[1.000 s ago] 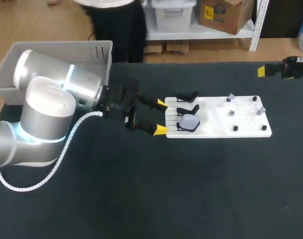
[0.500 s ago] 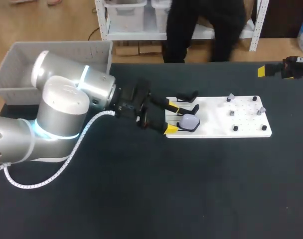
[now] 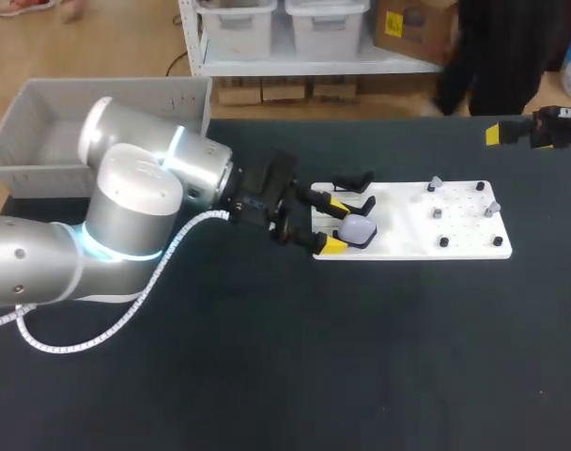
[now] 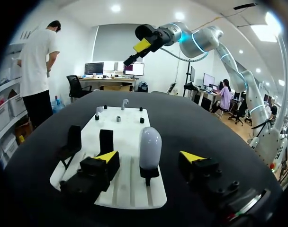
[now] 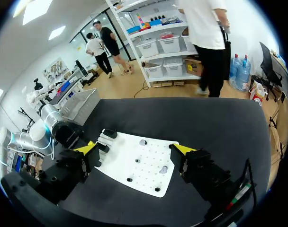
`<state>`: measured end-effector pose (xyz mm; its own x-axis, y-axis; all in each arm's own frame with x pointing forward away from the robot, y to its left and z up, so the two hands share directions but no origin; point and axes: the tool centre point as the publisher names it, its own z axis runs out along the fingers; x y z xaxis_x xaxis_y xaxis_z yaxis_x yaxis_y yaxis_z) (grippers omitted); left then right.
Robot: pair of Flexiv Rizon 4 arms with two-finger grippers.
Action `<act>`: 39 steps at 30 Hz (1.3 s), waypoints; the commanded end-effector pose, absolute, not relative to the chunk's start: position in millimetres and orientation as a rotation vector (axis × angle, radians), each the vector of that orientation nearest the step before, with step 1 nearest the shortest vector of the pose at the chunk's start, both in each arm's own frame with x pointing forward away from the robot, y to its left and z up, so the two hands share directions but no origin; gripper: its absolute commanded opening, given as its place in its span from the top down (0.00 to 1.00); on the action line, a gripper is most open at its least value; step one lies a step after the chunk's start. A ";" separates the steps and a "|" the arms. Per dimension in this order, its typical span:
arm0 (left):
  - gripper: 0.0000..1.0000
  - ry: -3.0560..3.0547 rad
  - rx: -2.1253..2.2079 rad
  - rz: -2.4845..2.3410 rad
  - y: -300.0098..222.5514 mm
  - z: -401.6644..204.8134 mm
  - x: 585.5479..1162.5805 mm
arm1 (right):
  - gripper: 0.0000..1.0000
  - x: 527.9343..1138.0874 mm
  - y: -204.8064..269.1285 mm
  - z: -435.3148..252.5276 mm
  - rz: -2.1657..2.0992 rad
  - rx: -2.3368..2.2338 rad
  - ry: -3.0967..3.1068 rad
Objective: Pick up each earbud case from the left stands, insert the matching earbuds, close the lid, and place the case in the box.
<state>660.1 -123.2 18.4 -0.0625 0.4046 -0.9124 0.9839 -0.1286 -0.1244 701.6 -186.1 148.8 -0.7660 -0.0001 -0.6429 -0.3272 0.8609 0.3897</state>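
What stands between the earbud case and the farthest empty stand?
One more empty black stand, midway in the row of three; the left wrist view shows it clearest.

— Any words or numbers to read on the white board [image 3: 408, 237]?
— None. Plain white all over.
— On the pale case [image 3: 358, 228]?
— Nothing to read there either.
— On the grey box [image 3: 187, 94], or the dark worktop [image 3: 361, 357]?
— No letters, no numbers, no signs.

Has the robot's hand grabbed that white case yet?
No, the case sits untouched on its stand between the open fingers of the left gripper.
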 end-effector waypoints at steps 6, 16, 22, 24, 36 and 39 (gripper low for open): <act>0.26 1.509 1.590 -1.180 -128.1 15.2 660.7 | 0.00 701.0 -186.0 149.4 0.645 -0.235 2.372; 0.28 1.518 1.592 -1.171 -129.3 15.2 660.2 | 0.00 701.0 -186.0 149.4 0.645 -0.235 2.372; 0.30 1.514 1.594 -1.172 -133.1 16.1 661.3 | 0.00 701.0 -186.0 149.4 0.645 -0.235 2.372; 0.32 1.513 1.596 -1.173 -134.7 15.8 661.7 | 0.00 701.0 -186.0 149.4 0.645 -0.235 2.372; 0.42 1.517 1.601 -1.176 -138.5 14.7 661.6 | 0.00 701.0 -186.0 149.4 0.645 -0.235 2.372; 0.49 1.518 1.603 -1.177 -139.3 13.9 661.2 | 0.00 701.0 -186.0 149.4 0.645 -0.235 2.372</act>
